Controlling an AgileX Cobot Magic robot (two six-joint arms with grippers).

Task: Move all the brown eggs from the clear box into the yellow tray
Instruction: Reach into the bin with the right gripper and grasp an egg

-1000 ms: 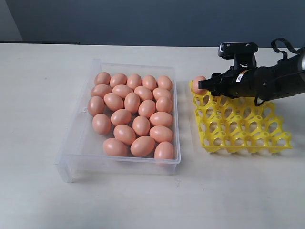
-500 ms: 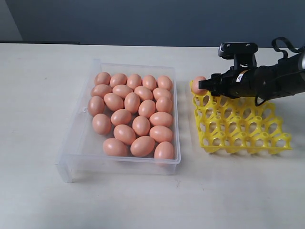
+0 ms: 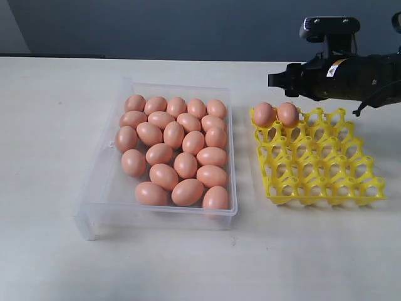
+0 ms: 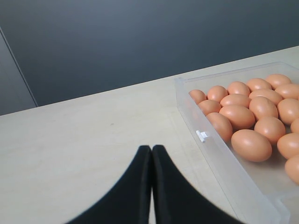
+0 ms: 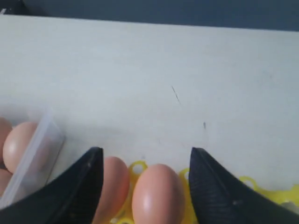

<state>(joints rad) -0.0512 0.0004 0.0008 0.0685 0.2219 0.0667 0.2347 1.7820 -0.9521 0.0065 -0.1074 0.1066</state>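
Observation:
Several brown eggs (image 3: pixel 173 135) lie packed in the clear box (image 3: pixel 100 188) left of centre. The yellow tray (image 3: pixel 319 169) sits to its right. Two brown eggs (image 3: pixel 264 114) (image 3: pixel 287 114) stand in the cups of its far left corner. My right gripper (image 3: pixel 276 79) hovers open above and behind them. In the right wrist view its black fingers (image 5: pixel 88 186) stand wide apart, with the second egg (image 5: pixel 158 193) below the gap and untouched. My left gripper (image 4: pixel 151 148) is shut and empty over bare table beside the box's wall (image 4: pixel 210 144). It is out of the exterior view.
The pale table (image 3: pixel 56 125) extends all round the box and the tray. Most of the tray's cups (image 3: pixel 326 150) hold nothing. A dark wall (image 3: pixel 188 25) backs the table's far edge.
My right gripper has lifted up and back from the tray's far left corner. A second egg now shows standing in the tray beside the first.

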